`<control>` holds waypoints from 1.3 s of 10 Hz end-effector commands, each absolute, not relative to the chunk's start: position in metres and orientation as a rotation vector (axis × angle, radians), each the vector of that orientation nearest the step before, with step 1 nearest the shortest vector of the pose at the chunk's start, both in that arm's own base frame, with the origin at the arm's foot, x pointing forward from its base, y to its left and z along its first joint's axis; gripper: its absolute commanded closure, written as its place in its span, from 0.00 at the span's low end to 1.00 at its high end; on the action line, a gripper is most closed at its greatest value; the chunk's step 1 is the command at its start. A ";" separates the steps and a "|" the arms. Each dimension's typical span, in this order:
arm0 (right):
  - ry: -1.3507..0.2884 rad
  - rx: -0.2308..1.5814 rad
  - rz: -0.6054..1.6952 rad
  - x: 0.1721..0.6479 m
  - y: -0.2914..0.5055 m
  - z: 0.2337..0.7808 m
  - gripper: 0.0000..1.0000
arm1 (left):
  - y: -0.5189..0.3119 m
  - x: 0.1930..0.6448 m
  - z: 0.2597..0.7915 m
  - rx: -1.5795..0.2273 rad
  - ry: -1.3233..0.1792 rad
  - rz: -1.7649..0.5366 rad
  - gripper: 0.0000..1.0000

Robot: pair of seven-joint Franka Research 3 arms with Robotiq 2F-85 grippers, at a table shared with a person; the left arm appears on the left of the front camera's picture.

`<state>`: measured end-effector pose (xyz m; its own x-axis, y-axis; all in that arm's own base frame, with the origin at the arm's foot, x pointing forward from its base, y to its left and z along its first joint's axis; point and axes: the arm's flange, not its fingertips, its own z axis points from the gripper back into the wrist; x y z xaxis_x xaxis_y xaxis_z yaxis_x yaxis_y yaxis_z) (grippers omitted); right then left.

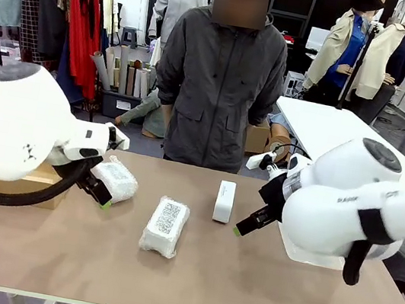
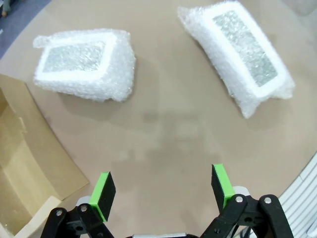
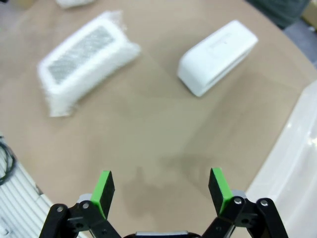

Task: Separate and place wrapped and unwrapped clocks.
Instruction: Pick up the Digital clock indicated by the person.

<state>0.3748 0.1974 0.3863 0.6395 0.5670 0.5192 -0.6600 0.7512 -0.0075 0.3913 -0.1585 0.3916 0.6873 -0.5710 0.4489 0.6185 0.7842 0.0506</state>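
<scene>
Left gripper point(image 1: 105, 200) hangs with jaws spread wide and empty, low at the table's left, just beside the first wrapped clock point(image 1: 115, 178), a lumpy bubble-wrap bundle lying askew. At centre is the second wrapped clock point(image 1: 165, 226), speckled dark patch up, long axis running toward the person. Next comes the bare clock point(image 1: 224, 201), smooth and white, pointing the same way. Right gripper point(image 1: 239, 230) is wide open too, holding nothing, near that block.
</scene>
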 end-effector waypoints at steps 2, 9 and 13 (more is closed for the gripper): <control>-0.466 0.302 0.793 0.384 0.165 0.418 0.00 | -0.141 0.389 0.422 -0.206 -0.423 -0.830 0.00; -0.500 0.414 1.048 0.408 0.120 0.477 0.00 | -0.111 0.418 0.466 -0.365 -0.461 -1.237 0.00; -0.485 0.375 1.025 0.395 0.126 0.482 0.00 | -0.117 0.407 0.468 -0.312 -0.468 -1.197 0.00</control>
<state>0.3960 0.1249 0.4813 0.4318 0.7217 0.5410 -0.8760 0.4784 0.0611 0.4088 -0.1173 0.4687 0.2969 -0.8192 0.4906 0.9367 0.3497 0.0172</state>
